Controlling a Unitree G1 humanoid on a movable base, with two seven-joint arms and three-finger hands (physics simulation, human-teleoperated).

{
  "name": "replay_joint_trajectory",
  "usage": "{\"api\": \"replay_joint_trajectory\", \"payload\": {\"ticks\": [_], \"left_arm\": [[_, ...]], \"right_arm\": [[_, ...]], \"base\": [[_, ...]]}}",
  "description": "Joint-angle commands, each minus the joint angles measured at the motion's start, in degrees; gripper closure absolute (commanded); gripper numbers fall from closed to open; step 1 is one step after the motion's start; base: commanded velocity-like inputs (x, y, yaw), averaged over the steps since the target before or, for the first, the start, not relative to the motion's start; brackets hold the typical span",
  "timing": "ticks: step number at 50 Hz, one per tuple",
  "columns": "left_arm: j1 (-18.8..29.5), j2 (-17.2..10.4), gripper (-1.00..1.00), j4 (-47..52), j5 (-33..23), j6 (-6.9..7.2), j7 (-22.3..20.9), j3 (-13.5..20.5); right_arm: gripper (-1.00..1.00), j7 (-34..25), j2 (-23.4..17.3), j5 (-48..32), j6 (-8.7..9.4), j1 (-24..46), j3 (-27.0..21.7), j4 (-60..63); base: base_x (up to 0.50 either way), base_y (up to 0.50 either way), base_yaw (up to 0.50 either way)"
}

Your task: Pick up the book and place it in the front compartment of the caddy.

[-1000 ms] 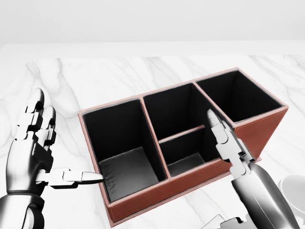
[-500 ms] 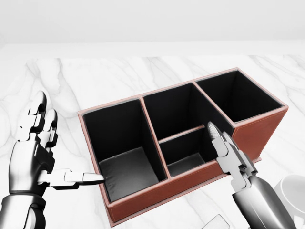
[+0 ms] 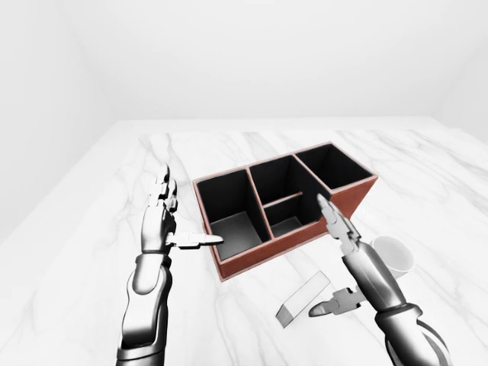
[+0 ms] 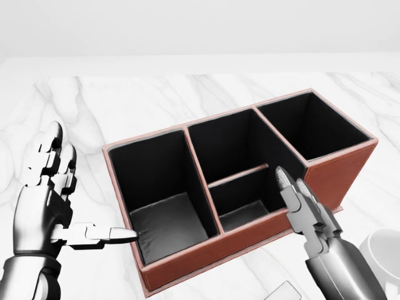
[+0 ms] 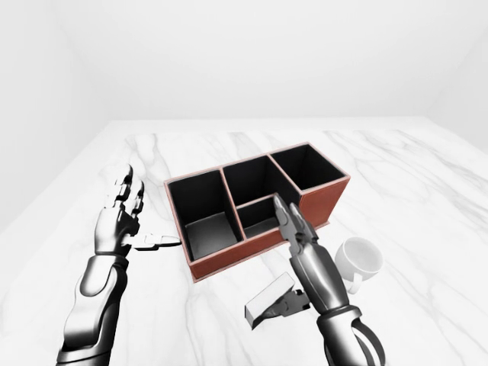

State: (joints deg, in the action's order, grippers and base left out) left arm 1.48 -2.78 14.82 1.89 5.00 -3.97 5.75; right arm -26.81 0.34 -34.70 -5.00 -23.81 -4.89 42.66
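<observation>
A grey book lies flat on the marble counter, just beside the open right hand, whose thumb is held clear of it, likely readying a grasp. The brown caddy sits beyond. The left hand hovers open beside the caddy.

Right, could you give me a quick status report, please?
Both robot hands open, left, right. Book flat on the table, below the caddy in the left-eye view, not gripped. White cup beside right arm.

bare simulated room, marble tabletop
</observation>
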Motion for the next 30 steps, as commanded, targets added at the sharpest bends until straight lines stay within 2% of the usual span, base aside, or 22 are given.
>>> {"api": "replay_joint_trajectory", "payload": {"ticks": [1, 30], "left_arm": [[0.0, 0.03, -1.0, -0.39, -0.11, 0.0, -0.02, -0.05], [0.31, -0.01, -1.0, -1.79, -0.21, 0.0, 0.05, -0.13]], "right_arm": [[-1.0, 0.7, 0.26, -1.69, 0.0, -0.53, -0.44, -0.57], [-1.0, 1.47, 0.74, -6.26, 0.0, -0.6, -0.53, 0.03]], "base": [[0.0, 0.0, 0.0], [0.0, 0.0, 0.0]]}}
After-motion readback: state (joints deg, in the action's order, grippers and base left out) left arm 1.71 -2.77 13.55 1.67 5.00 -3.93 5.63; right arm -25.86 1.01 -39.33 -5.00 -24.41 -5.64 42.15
